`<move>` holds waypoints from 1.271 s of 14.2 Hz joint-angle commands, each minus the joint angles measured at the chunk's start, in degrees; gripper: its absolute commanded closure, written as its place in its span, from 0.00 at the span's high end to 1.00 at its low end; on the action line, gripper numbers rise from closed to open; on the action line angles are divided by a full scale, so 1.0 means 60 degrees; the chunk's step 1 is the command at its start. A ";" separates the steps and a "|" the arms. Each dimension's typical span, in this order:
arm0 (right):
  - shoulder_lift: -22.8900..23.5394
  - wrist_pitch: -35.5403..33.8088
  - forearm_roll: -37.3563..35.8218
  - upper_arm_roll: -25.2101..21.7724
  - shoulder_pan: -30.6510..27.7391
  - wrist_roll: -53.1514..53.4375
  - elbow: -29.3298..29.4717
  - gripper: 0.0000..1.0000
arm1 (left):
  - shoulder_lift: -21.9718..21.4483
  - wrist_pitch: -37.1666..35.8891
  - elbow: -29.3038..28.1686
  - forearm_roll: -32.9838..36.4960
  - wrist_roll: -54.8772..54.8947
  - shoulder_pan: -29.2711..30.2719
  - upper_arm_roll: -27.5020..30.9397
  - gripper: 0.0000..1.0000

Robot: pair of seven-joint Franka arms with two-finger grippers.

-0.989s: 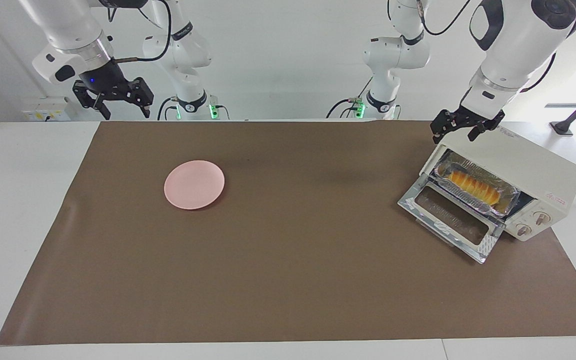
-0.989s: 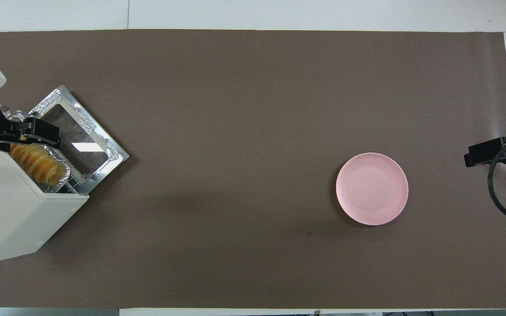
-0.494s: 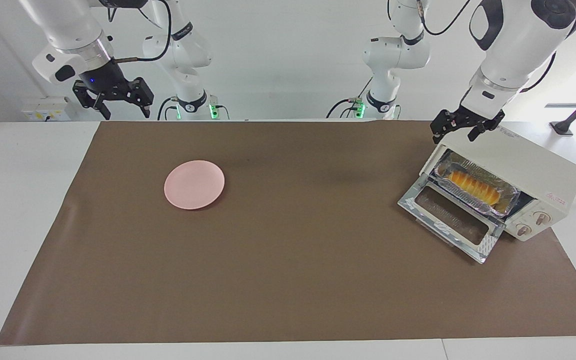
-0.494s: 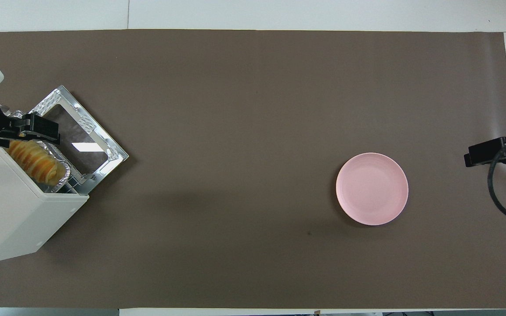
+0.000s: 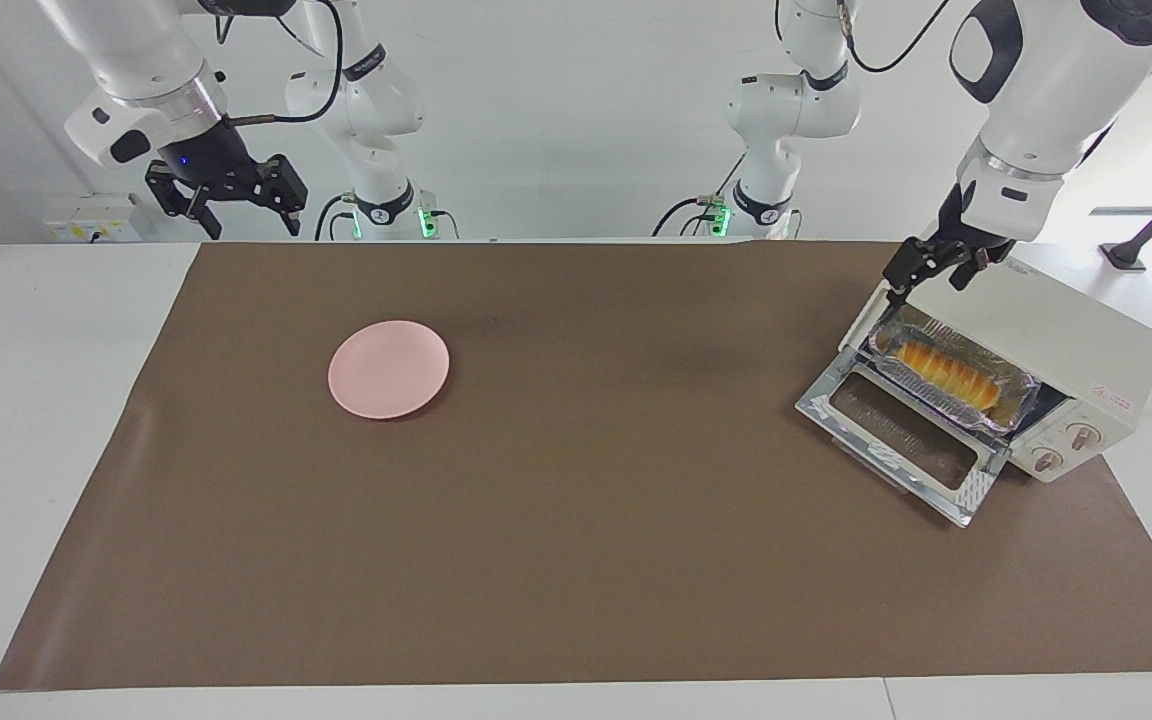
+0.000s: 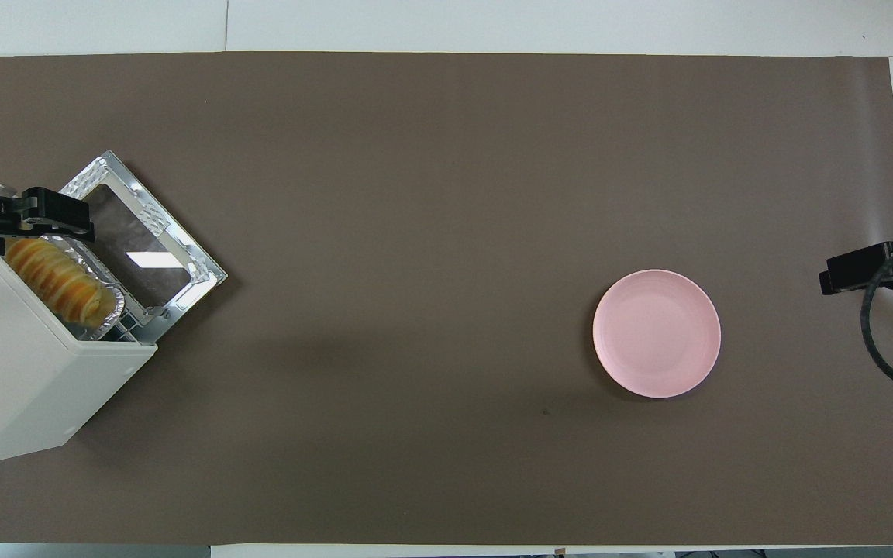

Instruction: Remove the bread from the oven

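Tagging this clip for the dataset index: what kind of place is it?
Most likely a robotics lab with a staged kitchen task, not a real kitchen: white robot arms mounted at a white table covered by a brown mat, with only a cream-white toaster oven and a round pink plate on it.

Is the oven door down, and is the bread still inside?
Yes. The oven door is dropped fully open, and the bread sits in its foil tray in the mouth.
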 commanded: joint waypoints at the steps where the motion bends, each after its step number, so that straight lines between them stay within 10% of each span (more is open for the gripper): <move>1: -0.0147 -0.0127 0.0130 0.0044 -0.0125 -0.0260 -0.0085 1.00 | 0.1014 0.0415 0.0274 0.0773 -0.1669 0.0270 -0.0006 1.00; 18: -0.0147 -0.0127 0.0130 0.0044 -0.0125 -0.0260 -0.0085 1.00 | 0.1369 0.4003 -0.3049 0.1437 -0.4004 0.1075 -0.0006 1.00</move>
